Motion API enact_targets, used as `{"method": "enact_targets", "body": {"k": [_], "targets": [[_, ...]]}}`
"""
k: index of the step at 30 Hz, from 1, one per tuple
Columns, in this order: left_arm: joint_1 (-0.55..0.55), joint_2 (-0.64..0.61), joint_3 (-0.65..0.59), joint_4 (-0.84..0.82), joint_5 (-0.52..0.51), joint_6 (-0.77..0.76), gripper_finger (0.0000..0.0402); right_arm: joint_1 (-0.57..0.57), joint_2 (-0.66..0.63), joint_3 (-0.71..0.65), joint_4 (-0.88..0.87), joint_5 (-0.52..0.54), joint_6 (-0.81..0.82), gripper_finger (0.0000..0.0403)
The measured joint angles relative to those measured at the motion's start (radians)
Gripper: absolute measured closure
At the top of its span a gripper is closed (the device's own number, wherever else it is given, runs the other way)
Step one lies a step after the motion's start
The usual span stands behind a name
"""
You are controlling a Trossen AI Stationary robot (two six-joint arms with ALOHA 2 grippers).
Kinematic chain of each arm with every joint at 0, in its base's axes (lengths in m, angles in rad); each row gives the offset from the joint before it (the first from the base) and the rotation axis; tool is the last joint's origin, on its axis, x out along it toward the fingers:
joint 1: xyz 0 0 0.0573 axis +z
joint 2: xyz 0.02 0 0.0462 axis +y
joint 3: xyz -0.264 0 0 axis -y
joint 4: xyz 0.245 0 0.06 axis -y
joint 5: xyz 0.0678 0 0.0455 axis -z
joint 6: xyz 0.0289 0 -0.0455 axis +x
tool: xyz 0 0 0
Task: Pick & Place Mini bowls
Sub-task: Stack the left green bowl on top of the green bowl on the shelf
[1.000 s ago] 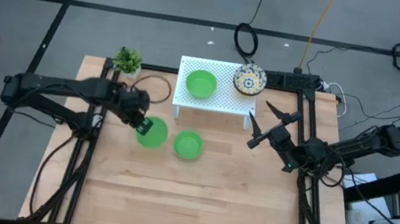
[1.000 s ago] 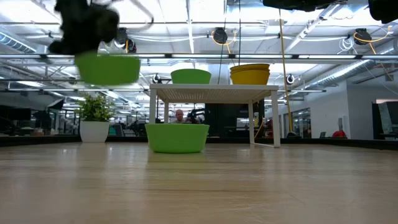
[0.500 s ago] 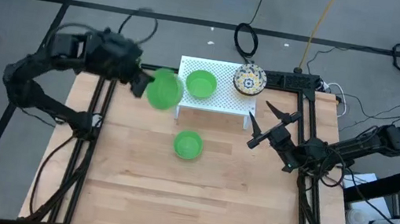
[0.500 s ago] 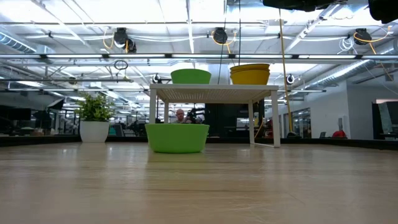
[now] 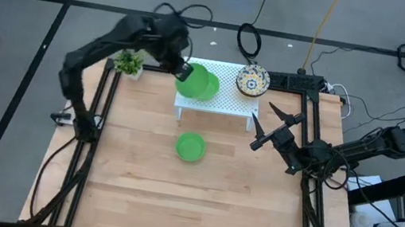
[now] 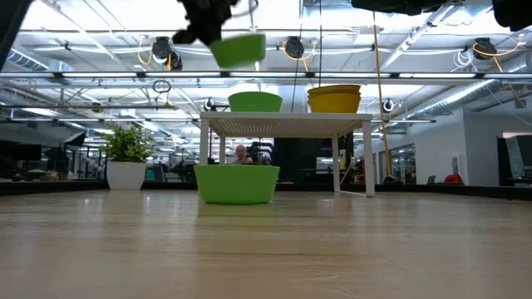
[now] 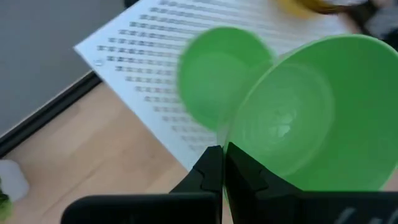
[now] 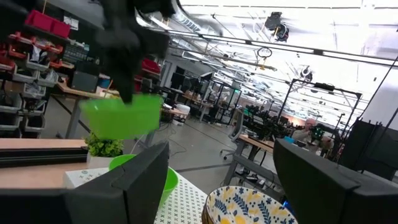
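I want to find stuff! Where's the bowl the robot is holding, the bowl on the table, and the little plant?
held green bowl [image 6: 238,50], low view, outer wall.
green bowl on the table [image 5: 190,146], high view, inside centre.
potted plant [image 5: 128,61], high view, leaves.

You will find no legible text, label, brand, number or sign in any view: the bowls, the rack and the table carry no markings, and anything in the room behind is too small to read

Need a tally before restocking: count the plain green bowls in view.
3: one held by the left claw above the rack, one on the rack, one on the table. Stacked ones may be hidden.
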Motion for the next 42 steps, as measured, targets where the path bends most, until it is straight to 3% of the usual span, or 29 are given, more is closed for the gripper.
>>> {"method": "enact_targets", "body": {"k": [11,22,35,42], "targets": [[0.097,0.157,0.0,0.086,-0.007,-0.008,0.0399,0.0,0.0,0.0,0.0,0.0,-0.003,0.0129],[0.095,0.173,0.0,0.092,0.015,-0.002,0.0396,0.0,0.0,0.0,0.0,0.0,-0.006,0.0129],[0.075,0.15,0.001,0.112,0.054,0.035,0.0256,0.0,0.0,0.0,0.0,0.0,-0.006,0.0129],[0.076,0.065,0.034,0.145,0.06,0.103,0.0218,0.0,0.0,0.0,0.0,0.0,-0.006,0.0129]]}}
